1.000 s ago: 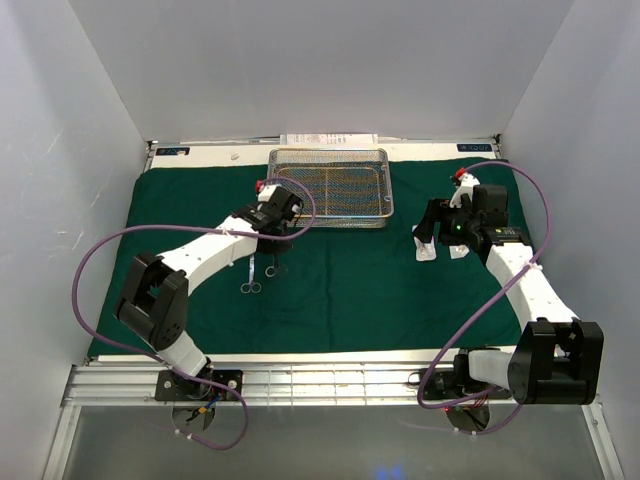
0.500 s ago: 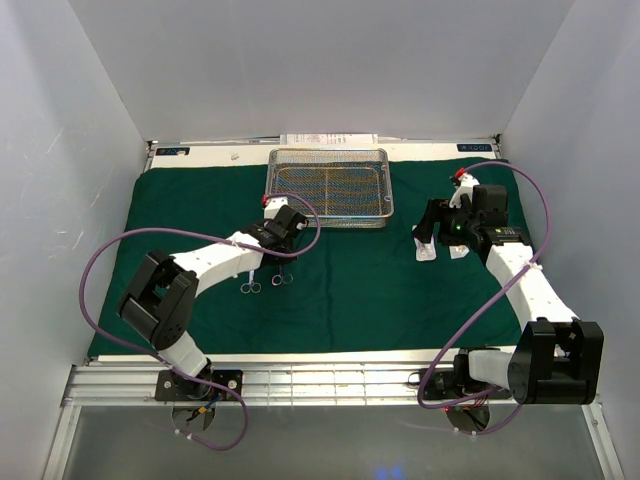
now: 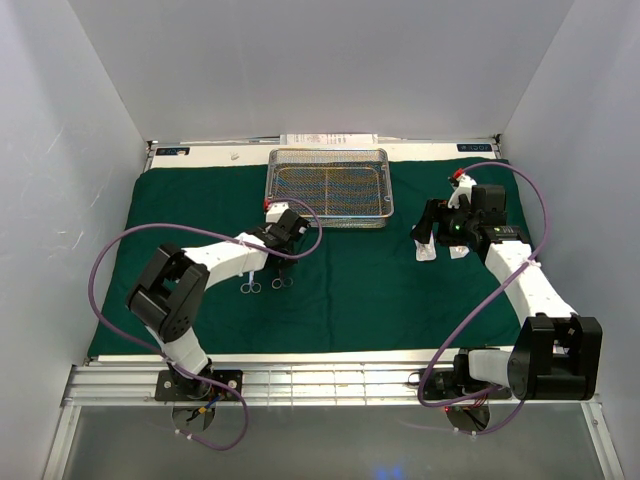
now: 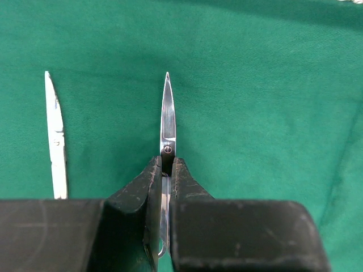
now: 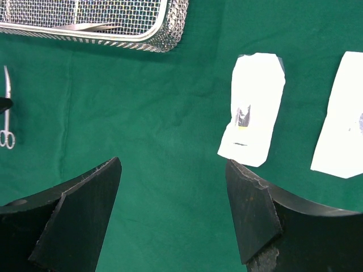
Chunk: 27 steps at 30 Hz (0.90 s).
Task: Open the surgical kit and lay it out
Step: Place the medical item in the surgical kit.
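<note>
The dark green cloth (image 3: 340, 290) lies spread flat on the table. The silver wire-mesh tray (image 3: 330, 185) stands at its far middle, with thin tweezers (image 5: 85, 26) inside. My left gripper (image 3: 283, 235) (image 4: 166, 164) is shut on one pair of small scissors (image 4: 168, 122) at the pivot, blades pointing away, low against the cloth. The second scissors (image 3: 250, 282) (image 4: 55, 141) lie just to their left. My right gripper (image 3: 440, 225) (image 5: 173, 164) is open and empty above the cloth. Two white packets (image 5: 252, 110) (image 5: 343, 116) lie flat beside it.
A white paper sheet (image 3: 330, 139) lies behind the tray on the table's metal edge. White walls close in the left, right and back. The cloth's near edge (image 3: 300, 352) meets a metal rail in front of the arm bases.
My left gripper has moved down near the tray's near left corner, lowering the scissors beside the other pair. The right arm has barely moved.
</note>
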Motion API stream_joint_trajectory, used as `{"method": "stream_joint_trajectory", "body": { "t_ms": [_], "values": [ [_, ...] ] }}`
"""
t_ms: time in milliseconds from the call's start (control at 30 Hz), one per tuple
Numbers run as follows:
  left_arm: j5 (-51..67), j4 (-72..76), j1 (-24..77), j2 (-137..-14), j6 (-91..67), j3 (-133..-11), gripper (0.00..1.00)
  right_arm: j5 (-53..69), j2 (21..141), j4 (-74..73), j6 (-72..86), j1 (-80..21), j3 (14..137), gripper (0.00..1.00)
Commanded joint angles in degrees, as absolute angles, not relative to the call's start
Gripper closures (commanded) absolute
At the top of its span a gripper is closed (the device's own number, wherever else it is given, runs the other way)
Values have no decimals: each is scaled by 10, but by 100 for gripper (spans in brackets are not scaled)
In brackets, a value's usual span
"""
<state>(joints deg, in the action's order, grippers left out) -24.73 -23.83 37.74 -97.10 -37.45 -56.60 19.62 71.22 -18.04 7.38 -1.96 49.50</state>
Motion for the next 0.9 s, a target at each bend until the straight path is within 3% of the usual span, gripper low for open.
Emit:
{"method": "stream_joint_trajectory", "body": {
  "t_ms": [0,867],
  "values": [
    [-259,-218,382,-979,-369,-562,100,207,714,-171,79,-21,521,20],
    [-255,-237,388,-986,-361,-551,97,211,713,-163,81,-21,510,20]
  ]
}}
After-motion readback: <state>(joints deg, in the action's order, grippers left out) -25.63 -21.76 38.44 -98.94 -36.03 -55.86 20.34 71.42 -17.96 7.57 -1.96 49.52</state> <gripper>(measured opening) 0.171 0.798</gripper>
